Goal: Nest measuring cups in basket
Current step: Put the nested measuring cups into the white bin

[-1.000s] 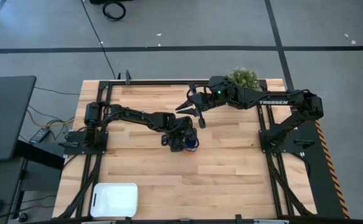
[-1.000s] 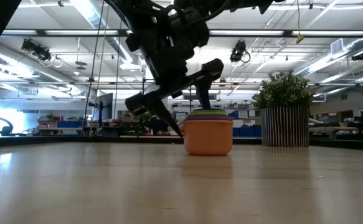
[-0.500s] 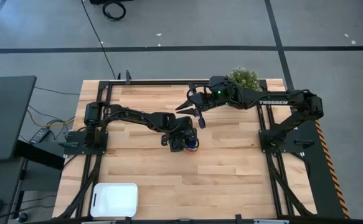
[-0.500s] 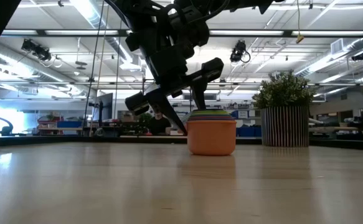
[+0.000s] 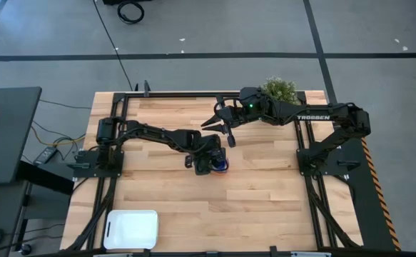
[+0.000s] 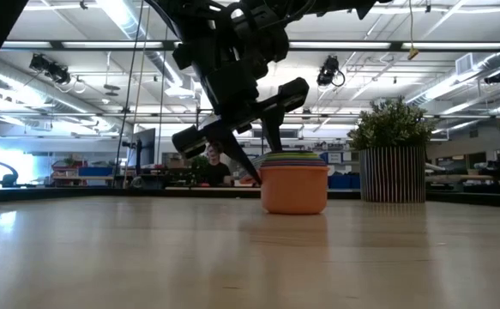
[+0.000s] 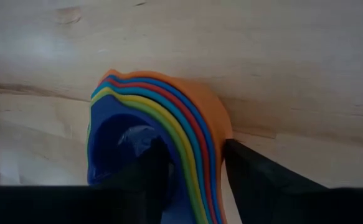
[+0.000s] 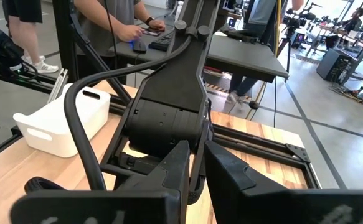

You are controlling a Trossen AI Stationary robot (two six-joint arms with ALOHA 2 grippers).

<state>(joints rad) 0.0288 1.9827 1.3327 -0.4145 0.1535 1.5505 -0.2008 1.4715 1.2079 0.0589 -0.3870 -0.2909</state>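
Measuring cups [image 6: 294, 180] nested in one stack, orange outermost, standing mid-surface [image 5: 265, 193], well apart from the basket [image 5: 130, 228] at the near left corner. Rims layered in the left wrist view: orange outside, then blue, red, bright blue, green and yellow bands, dark blue cup innermost [image 7: 162, 143]. Left gripper [image 5: 209, 163] down on the stack, fingers [image 7: 256, 177] straddling the stacked rim: one inside the innermost cup, the other against the orange outer wall; clamped on the wall or only close around it, can't tell. Stack base flat on the surface in the low view, upright. Right gripper [image 5: 220, 123] hanging above the far half of the surface, near the potted plant [image 5: 279, 90], clear of the stack; fingers [image 8: 231, 174] narrow, a slim gap between them, nothing in them. Plant in a ribbed round pot [image 6: 392, 173] behind and to the side of the stack in the low view, not touching it. Basket also seen in the right wrist view [image 8: 63, 124], beyond the left arm. Person [image 8: 116, 25] at a desk past the surface edge.
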